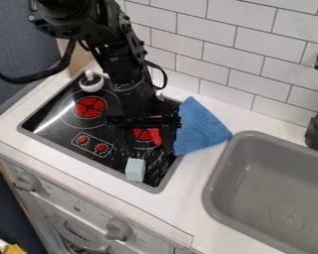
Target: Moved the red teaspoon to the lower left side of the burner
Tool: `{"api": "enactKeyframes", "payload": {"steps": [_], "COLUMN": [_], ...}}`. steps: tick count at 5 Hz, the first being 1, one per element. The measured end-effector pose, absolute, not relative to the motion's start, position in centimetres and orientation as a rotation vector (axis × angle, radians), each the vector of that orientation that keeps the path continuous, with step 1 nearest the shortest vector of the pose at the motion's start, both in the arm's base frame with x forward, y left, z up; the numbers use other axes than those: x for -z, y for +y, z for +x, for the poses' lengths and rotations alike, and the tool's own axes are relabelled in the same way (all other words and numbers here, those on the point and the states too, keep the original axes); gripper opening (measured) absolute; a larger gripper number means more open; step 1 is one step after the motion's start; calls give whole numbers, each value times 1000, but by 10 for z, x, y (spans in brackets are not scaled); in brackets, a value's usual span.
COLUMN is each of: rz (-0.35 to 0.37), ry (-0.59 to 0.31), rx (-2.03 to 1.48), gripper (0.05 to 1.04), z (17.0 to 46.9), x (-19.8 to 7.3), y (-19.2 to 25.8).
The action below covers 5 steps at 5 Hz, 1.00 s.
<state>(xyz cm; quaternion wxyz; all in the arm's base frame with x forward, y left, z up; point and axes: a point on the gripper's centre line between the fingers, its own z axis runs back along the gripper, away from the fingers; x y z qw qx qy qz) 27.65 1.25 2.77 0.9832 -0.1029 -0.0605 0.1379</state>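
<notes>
Your gripper (149, 149) hangs near the centre of the frame, fingers apart; what is probably the red teaspoon (155, 137) sits between them, by the right-hand one, over the right burner (141, 134). Close off-centre and that finger could shove the spoon aside instead of pinching it. The blue cloth (200, 130), just beside, could snag; swing low and you may clip the pale blue block (135, 170).

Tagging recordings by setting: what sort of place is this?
Probably a toy or mock-up kitchen: a black stovetop with red burner discs, a grey sink set into the white counter, and a white tiled wall behind.
</notes>
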Motion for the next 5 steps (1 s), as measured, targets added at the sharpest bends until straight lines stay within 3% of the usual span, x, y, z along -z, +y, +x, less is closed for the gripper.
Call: {"api": "enactKeyframes", "payload": {"steps": [1, 4, 5], "rz": [-206, -178, -136], "ry": [-93, -194, -209], "rx": [-284, -337, -360], "gripper": [1001, 1001, 1001], "z": [274, 330, 348], "x": [-20, -16, -9], "y": [12, 41, 51]}}
